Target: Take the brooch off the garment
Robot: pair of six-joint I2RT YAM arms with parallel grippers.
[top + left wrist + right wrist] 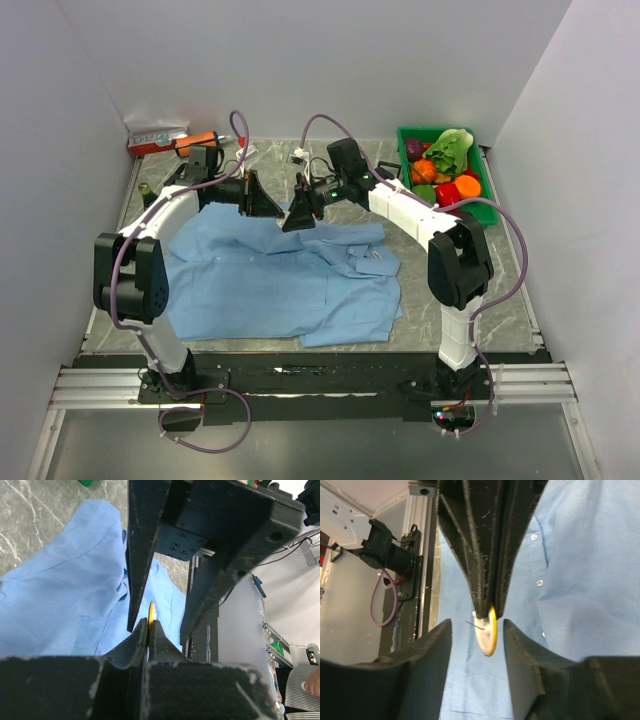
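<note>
The brooch, a small disc with a gold rim, a white back and a thin pin, is clamped between my left gripper's fingers, which reach down from the top of the right wrist view. It hangs above the light blue shirt, apart from the cloth. In the left wrist view my left gripper is shut on the brooch's gold edge. My right gripper is open, one finger on each side of the brooch, touching nothing. In the top view both grippers meet over the shirt's far edge, left and right; the brooch shows there as a small whitish disc between the fingertips.
A green crate of toy vegetables stands at the back right. A red and white box lies at the back left. White walls close in the left, right and far sides. The shirt lies spread across the middle of the table.
</note>
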